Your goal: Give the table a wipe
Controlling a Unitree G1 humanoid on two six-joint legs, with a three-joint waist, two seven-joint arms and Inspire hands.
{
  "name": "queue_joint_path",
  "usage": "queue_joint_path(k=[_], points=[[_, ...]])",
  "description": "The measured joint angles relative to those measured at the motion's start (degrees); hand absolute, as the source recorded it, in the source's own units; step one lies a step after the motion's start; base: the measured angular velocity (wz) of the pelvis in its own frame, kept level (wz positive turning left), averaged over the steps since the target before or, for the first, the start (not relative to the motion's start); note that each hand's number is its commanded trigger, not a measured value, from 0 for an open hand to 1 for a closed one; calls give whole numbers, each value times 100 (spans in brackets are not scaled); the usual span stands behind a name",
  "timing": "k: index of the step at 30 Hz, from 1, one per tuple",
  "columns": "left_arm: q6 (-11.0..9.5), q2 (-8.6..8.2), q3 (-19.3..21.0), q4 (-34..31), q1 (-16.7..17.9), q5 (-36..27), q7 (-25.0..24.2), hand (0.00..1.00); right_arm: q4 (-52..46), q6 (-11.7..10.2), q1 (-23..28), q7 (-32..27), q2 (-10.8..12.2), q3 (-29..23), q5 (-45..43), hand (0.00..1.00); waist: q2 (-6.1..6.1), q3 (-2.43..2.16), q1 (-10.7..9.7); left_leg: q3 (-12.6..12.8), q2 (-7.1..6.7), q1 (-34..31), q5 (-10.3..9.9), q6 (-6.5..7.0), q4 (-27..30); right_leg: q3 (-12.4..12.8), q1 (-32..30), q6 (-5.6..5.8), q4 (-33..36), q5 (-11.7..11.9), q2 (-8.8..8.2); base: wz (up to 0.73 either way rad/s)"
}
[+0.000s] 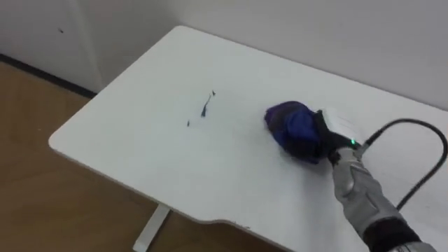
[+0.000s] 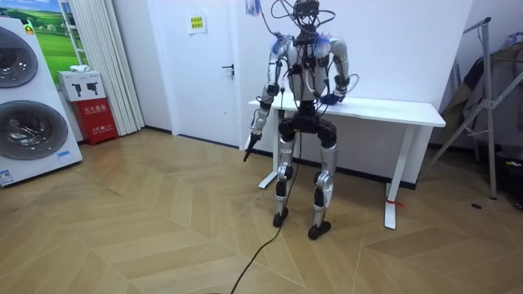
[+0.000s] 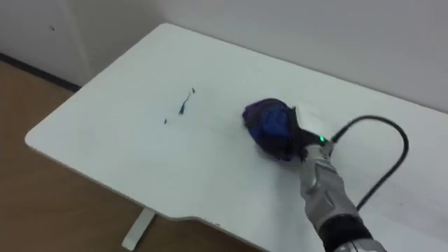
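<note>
The right hand (image 1: 329, 136) has its front buried in a bunched blue cloth (image 1: 288, 124), so its fingers are hidden and I cannot tell if they grip it. The cloth sits on the white desk (image 1: 126, 147), near some small dark marks (image 1: 205, 108), with the arm reaching out low over the desk. The left hand (image 2: 252, 140) hangs by the robot's side, open.

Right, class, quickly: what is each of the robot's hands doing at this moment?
Right hand: front buried in the crumpled blue cloth, on the white table; whether it grips the cloth cannot be told.
Left hand: hangs at its side, open.
</note>
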Motion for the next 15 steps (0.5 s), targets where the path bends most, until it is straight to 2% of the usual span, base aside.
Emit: queue_joint_path(k=[1,2,3,4,5,6,7,8,9,10,11,12,13,14,15], points=[[-137,72,110,26,-47,7,-6,0,3,-74,146,-124,-63,-188,125,100,-4,-2,-97,120,46,-25,-46,77,11,4,-56,13,18,-3,-2,-35],[-229,122,142,105,-119,17,-9,0,19,-92,212,-198,-108,-299,173,100,13,-7,-125,204,101,-59,-89,137,20,26,-99,88,112,-25,6,-32],[-341,223,240,203,-303,40,-17,0,68,-112,324,-337,-188,-534,297,100,6,-8,-200,350,152,-133,-171,164,50,-62,-275,123,592,-139,-199,-21],[-363,267,288,198,-383,58,-14,0,108,-116,410,-399,-229,-656,385,100,-11,-2,-237,372,160,-157,-180,162,118,-120,-346,131,837,-189,-403,-19],[-482,363,315,196,-477,54,5,0,243,-128,574,-534,-339,-850,546,100,16,-12,-309,372,247,-165,-255,114,246,-132,-421,153,1175,-228,-777,-10],[-619,512,292,238,-537,67,11,0,415,-141,711,-700,-441,-904,751,100,32,-23,-415,333,390,-210,-341,41,385,-12,-418,172,1168,-215,-1014,-16],[-711,654,299,362,-675,118,21,0,470,-164,858,-789,-554,-978,952,100,25,-24,-437,331,581,-306,-431,-65,567,50,-452,179,998,-159,-1162,-13],[-732,732,298,388,-701,129,25,0,493,-164,893,-802,-575,-1025,1000,100,8,-34,-442,319,659,-349,-464,-118,646,60,-440,206,859,-98,-1228,-13],[-750,827,291,368,-705,126,30,0,571,-181,977,-818,-588,-1152,1071,100,-24,-42,-590,250,852,-458,-541,-248,832,41,-412,222,520,61,-1301,0],[-751,860,287,312,-687,124,33,0,587,-197,1023,-802,-591,-1300,1085,100,-44,-41,-718,180,1025,-535,-581,-387,971,44,-363,232,200,232,-1299,0],[-750,856,283,305,-675,121,35,0,586,-198,1034,-795,-593,-1352,1079,100,-48,-41,-758,170,1105,-534,-580,-472,994,54,-346,236,69,325,-1287,0],[-748,845,252,299,-647,105,34,0,565,-196,1039,-784,-615,-1367,1068,100,-58,-49,-827,164,1272,-515,-553,-648,995,68,-350,251,-98,485,-1223,-8],[-747,835,213,295,-638,100,33,0,511,-195,1041,-757,-624,-1368,1053,100,-58,-49,-848,167,1371,-511,-532,-749,990,63,-364,261,-135,549,-1162,-20],[-743,809,171,234,-613,73,33,0,351,-193,1032,-697,-626,-1356,983,100,-58,-49,-856,188,1613,-515,-482,-991,984,53,-483,268,-15,582,-912,-29],[-733,776,168,156,-576,52,44,0,127,-195,1034,-642,-635,-1300,864,100,-77,-69,-843,218,1806,-508,-408,-1227,939,-136,-652,472,316,456,-705,-39]])
